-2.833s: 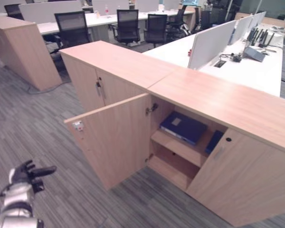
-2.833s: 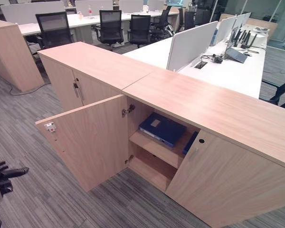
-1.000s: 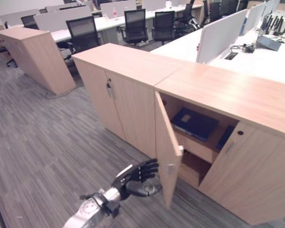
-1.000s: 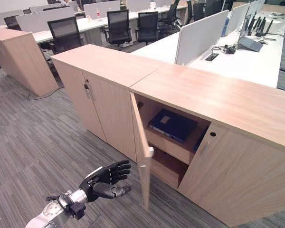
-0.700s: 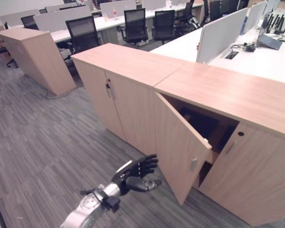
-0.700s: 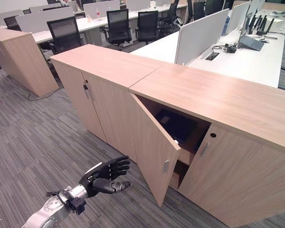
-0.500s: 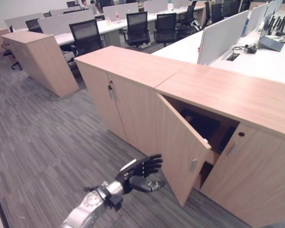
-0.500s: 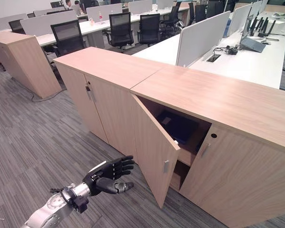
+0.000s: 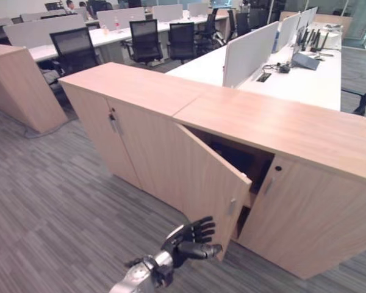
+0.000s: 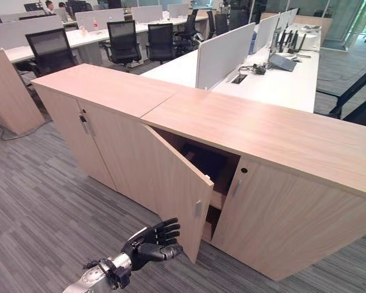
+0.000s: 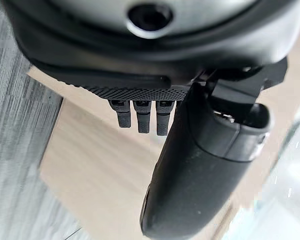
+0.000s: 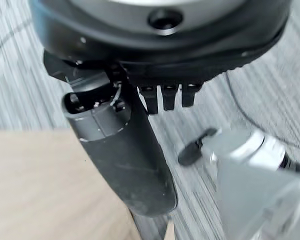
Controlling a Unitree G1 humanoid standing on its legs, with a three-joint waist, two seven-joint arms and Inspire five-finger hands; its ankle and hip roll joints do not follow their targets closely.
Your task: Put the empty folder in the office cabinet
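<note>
The office cabinet (image 9: 280,125) has its left door (image 9: 195,177) swung most of the way shut, leaving a narrow dark gap (image 9: 238,157). The folder is hidden in that dark interior behind the door. My left hand (image 9: 192,237) is low in front of the door's bottom outer corner, open, fingers straight and spread toward the wood. In the left wrist view the left hand (image 11: 200,170) faces the door's plain wooden face (image 11: 105,170) from close up. My right hand (image 12: 120,145) hangs over the carpet, fingers relaxed, holding nothing.
The cabinet's right door (image 9: 305,213) is closed. A second closed cabinet (image 9: 110,122) joins it on the left. White desks with partitions (image 9: 293,76) and black office chairs (image 9: 143,39) stand behind. Another wooden cabinet (image 9: 12,91) is far left. Grey carpet (image 9: 49,207) lies in front.
The door has swung from wide open to nearly shut, hiding the blue folder on the shelf. My left hand followed it to the right. The camera has shifted.
</note>
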